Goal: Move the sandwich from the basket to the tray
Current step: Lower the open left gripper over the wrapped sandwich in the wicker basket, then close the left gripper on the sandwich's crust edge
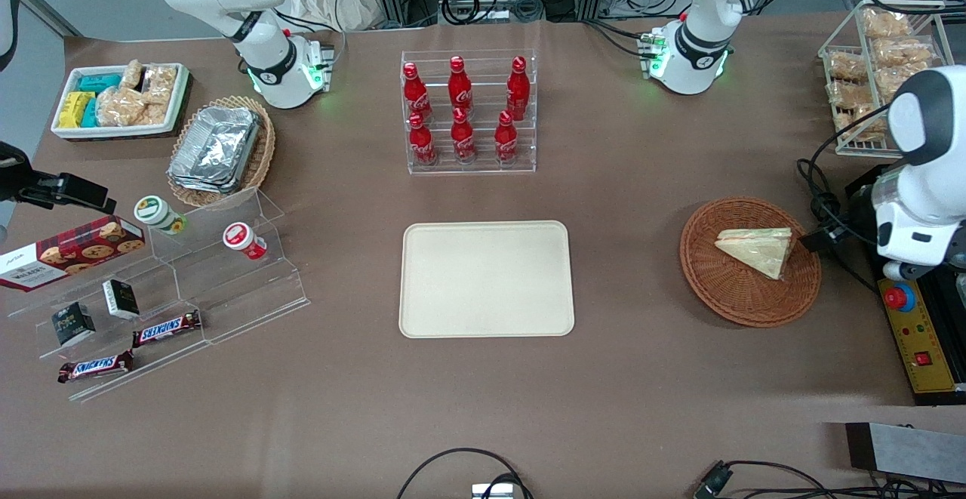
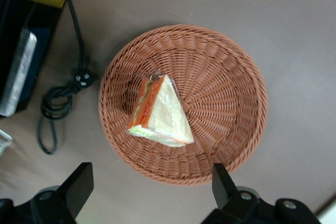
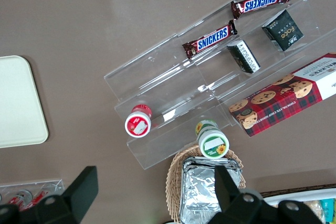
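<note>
Sandwich waiting in the basket, tool above it with nothing held.

Your sandwich lies flat in the basket, off centre, its orange-red filling edge facing the rim. The tool hangs over the basket, fingers spread wide and empty. You would do well to come straight down and close across the wedge's thickness without crushing the soft bread under the slippery wrap. Lift above the rim before you travel. The tray is bare, well apart toward the parked arm's end, with open desk between. Mind the cable and the control box just beside the basket.
</note>
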Controlling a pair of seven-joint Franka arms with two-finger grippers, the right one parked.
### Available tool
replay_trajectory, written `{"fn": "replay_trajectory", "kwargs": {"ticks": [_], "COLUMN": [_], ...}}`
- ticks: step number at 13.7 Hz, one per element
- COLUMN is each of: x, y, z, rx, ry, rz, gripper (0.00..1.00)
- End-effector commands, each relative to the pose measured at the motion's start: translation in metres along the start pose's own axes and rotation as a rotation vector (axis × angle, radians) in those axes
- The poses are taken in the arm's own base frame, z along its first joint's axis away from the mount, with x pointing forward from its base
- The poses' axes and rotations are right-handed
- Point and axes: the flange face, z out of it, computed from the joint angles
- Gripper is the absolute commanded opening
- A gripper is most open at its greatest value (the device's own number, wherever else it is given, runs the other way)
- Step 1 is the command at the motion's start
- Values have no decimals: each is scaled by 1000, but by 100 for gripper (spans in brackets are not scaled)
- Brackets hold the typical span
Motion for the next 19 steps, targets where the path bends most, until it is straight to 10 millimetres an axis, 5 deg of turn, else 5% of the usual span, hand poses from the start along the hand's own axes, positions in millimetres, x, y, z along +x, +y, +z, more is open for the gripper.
{"fn": "replay_trajectory", "kwargs": {"ticks": [1,5,19], "x": [-11,-14,-3], "y": [-16,-27,-36], "z": [42,98,166], "rx": [-39,-45,-36], "ry": [39,36,-92], "rz": [-194,-272,-407], "gripper": [100,100,100]}}
